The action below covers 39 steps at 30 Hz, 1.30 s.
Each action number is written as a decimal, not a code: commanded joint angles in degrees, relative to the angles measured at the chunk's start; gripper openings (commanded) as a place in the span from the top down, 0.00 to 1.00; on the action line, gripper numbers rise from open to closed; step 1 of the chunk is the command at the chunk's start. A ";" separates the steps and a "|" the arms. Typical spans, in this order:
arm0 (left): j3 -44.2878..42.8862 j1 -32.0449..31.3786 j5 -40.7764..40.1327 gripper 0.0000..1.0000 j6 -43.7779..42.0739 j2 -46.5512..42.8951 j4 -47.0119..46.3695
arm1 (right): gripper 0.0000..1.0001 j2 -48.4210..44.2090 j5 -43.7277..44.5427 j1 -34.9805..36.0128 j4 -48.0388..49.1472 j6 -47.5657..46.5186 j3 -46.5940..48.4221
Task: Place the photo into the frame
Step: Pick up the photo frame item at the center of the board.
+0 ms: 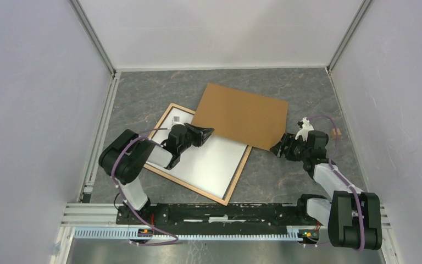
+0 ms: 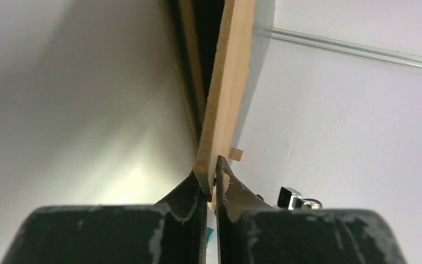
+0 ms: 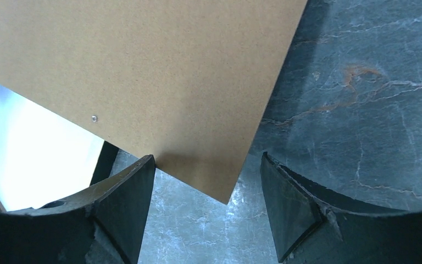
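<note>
Left gripper (image 1: 204,132): clenched on the near edge of the backing board (image 1: 242,115), by its left corner;
Right gripper (image 3: 206,159): released; its fingers stand astride the board's near right corner;
Photo (image 1: 209,159): white back up, lying inside the frame (image 1: 240,173), left of centre on the table (image 1: 154,93)

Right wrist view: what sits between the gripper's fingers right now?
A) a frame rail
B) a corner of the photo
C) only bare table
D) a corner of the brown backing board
D: the backing board narrows to a corner that points down into the gap between the open fingers of the right gripper.
</note>
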<state>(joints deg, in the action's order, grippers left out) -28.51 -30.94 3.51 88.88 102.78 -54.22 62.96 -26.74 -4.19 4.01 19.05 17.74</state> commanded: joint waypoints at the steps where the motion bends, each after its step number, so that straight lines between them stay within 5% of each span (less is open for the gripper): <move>1: -0.16 2.11 -0.18 0.91 -3.83 -9.08 8.07 | 0.24 -2.27 2.01 0.65 -2.57 -2.31 0.48; 12: -14.25 3.70 0.80 0.98 -18.24 -27.70 42.89 | 0.18 -14.57 13.49 3.83 -18.03 -8.87 11.58; 25: -27.64 3.78 4.93 0.98 -18.90 -31.87 58.18 | 0.21 -18.73 25.72 31.10 -21.24 -20.66 21.47; 32: -29.73 3.73 5.89 0.98 -19.14 -33.05 61.69 | 0.20 -10.22 55.16 55.41 -24.41 -24.19 27.57; 39: -32.17 4.07 6.73 0.98 -20.61 -32.81 65.18 | 0.21 0.40 81.63 71.01 -30.11 -27.56 29.88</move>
<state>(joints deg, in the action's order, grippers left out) -55.53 -27.33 7.90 72.12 71.99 11.66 59.57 33.21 61.67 -22.02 -5.91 45.76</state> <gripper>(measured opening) 0.111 0.796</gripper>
